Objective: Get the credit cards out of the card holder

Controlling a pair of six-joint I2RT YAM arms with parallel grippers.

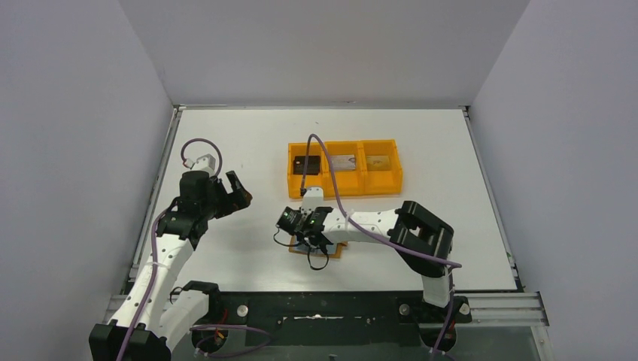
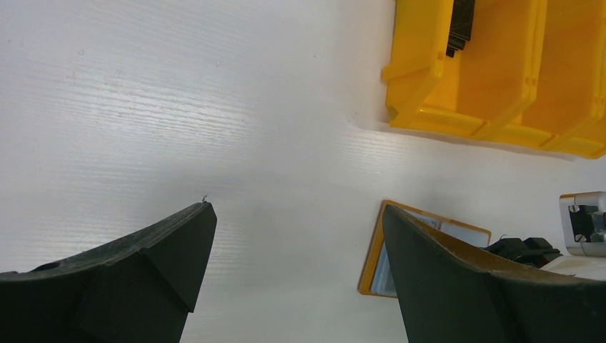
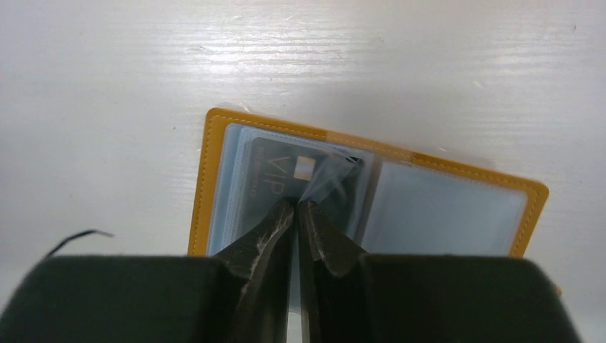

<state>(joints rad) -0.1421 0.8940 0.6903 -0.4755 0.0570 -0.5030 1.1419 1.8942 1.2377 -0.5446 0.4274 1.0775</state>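
Right wrist view: the card holder (image 3: 443,211) lies open and flat on the white desk (image 3: 143,71), with a dark VIP credit card (image 3: 268,175) in its left clear pocket. The right jaws are pressed nearly together at that pocket's lifted film. The left jaws stand spread wide above the desk, well apart.

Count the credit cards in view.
4: dark card, silvery card, golden card, one per orange tray compartment; VIP card inside the card holder. Others may be hidden.

top: overhead, whole table (image 1: 226,135) | wrists: close, downward | shared: card holder (image 3: 436,207)
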